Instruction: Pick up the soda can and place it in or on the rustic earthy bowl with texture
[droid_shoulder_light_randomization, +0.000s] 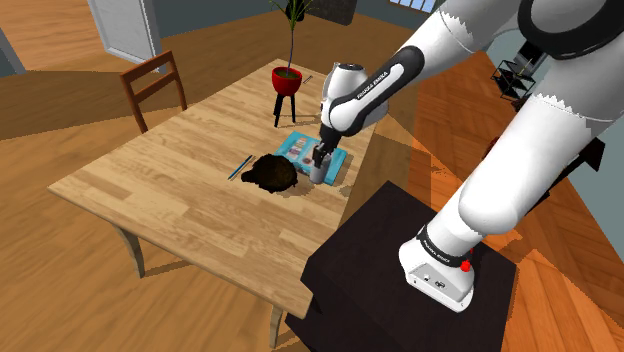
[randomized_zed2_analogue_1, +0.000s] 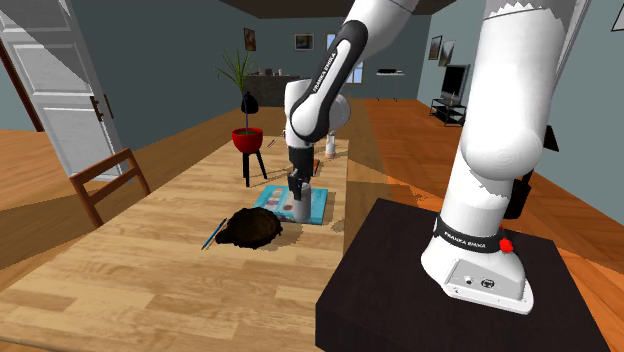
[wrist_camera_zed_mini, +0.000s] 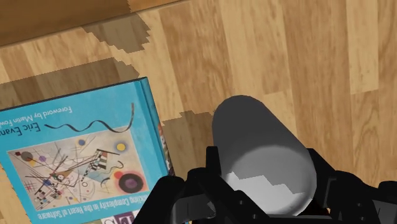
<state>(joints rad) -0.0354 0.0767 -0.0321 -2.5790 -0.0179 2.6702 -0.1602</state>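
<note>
The gripper (wrist_camera_zed_mini: 261, 191) clasps the grey soda can (wrist_camera_zed_mini: 254, 140), perhaps already off the table (droid_shoulder_light_randomization: 180, 200). Next it must carry it over the dark bowl (droid_shoulder_light_randomization: 272, 173).

The black two-finger gripper (droid_shoulder_light_randomization: 320, 160) covers part of the plain grey cylindrical soda can (wrist_camera_zed_mini: 257, 143) it clasps. The turquoise art-covered book (wrist_camera_zed_mini: 83, 159) runs off the wrist view's edge. The thin blue stick (droid_shoulder_light_randomization: 240, 166), on the shoulder view's left of the dark rough bowl (droid_shoulder_light_randomization: 275, 173), is too small to identify.
</note>
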